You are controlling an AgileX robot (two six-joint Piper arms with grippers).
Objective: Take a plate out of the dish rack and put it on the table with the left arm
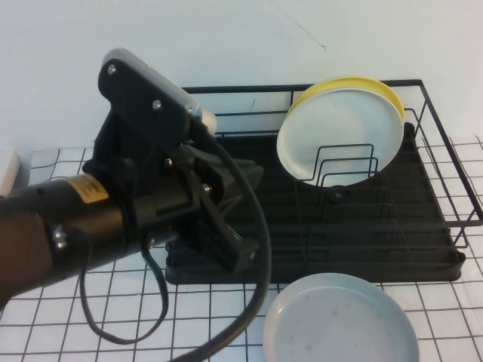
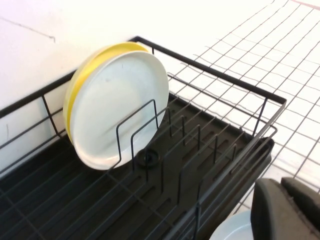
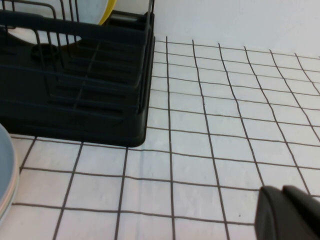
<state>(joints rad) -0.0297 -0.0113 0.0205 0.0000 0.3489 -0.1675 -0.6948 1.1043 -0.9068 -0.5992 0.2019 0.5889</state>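
The dark black-brown left arm (image 1: 83, 219) with its black cables filled the nine o'clock side of the high view, reaching toward the centre. Its left pincer (image 1: 226, 226) hung over the front left corner of the large rectangular black wire dish rack (image 1: 423, 226), pinching nothing; whether its fingers were spread or pressed together could not be told. The rack stood on the white table with its grid of thin black lines (image 1: 128, 302), filling the view from the centre toward two o'clock. In its upright loops, at about one o'clock, a cream-white round plate (image 1: 339, 136) stood tilted on edge against a yellow round plate (image 1: 377, 87) behind it. The round pale grey-blue plate with a raised rim (image 1: 341, 320) lay flat on the table at five o'clock, just in front of the rack. The right pincer (image 3: 290, 215) showed only in its own wrist view, low over bare table to the rack's right; it was shut on nothing.
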